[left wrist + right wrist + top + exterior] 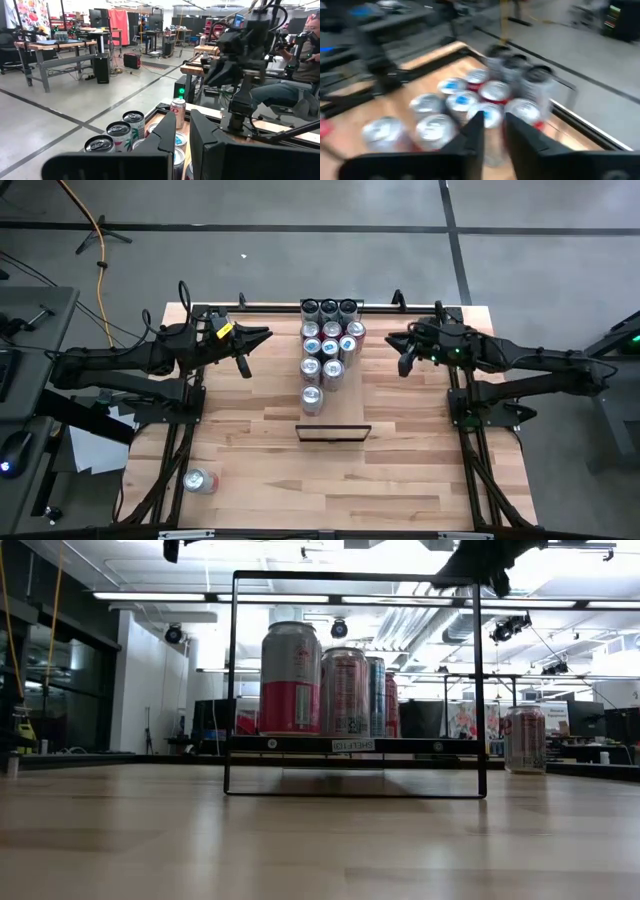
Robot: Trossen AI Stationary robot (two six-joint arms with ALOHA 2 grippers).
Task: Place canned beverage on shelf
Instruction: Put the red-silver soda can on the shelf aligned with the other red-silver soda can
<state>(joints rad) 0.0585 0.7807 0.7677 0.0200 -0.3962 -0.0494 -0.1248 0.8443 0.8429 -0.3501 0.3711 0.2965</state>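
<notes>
Closest to the low camera I see bare butcher-block tabletop, then the thin black edge bar at the near end of the shelf, with a black wire frame standing around it. On my overhead view the shelf is a pale strip running from mid-table to the far edge, midway between the arms. Cans on the shelf fill most of its length: three dark-topped ones at the far end, then several red and blue ones, with a single red-and-silver can nearest the bar. One stray can stands upright at the near left corner of the table, well apart from the shelf. My left gripper hovers left of the cluster, pointing at it, fingers together and empty. My right gripper hovers on the right side, also aimed at the cans; in its wrist view the fingers show a narrow gap with nothing between them, cans blurred just beyond. Neither gripper touches a can.
</notes>
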